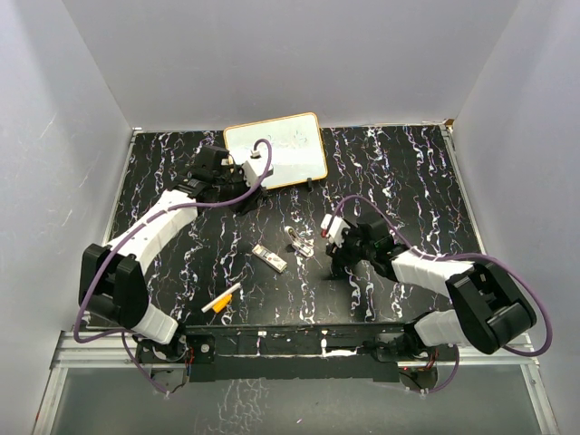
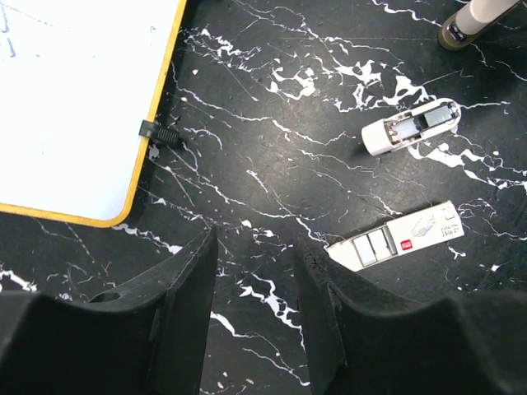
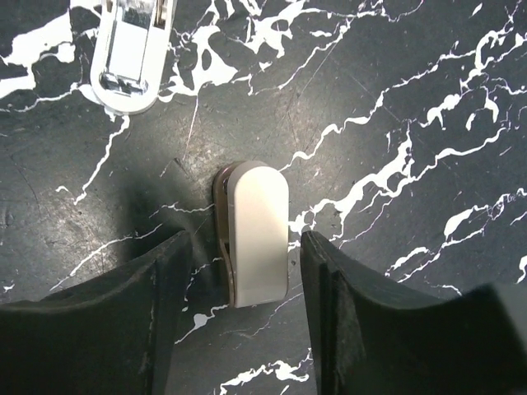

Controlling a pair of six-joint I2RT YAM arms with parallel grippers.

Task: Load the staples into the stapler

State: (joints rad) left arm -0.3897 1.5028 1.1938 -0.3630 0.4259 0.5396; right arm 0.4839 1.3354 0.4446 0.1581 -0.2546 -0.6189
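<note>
The staples (image 1: 270, 258) lie flat mid-bench, just left of the stapler (image 1: 299, 240). The pack looks light, thin and slippery: grip across its long edges. Left gripper (image 2: 255, 243) and right gripper (image 3: 243, 243) are open, holding nothing.

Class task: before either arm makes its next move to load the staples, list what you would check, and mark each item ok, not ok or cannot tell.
1. Left gripper open and empty: ok.
2. Right gripper open, straddling a white rounded piece without touching it: ok.
3. Staples pack lying free on the table, nothing covering it: ok.
4. Stapler lying with its metal channel facing up: ok.
5. Channel already holds staples: cannot tell.
6. Left gripper lined up over the staples pack: not ok, the pack sits off to one side.
</note>
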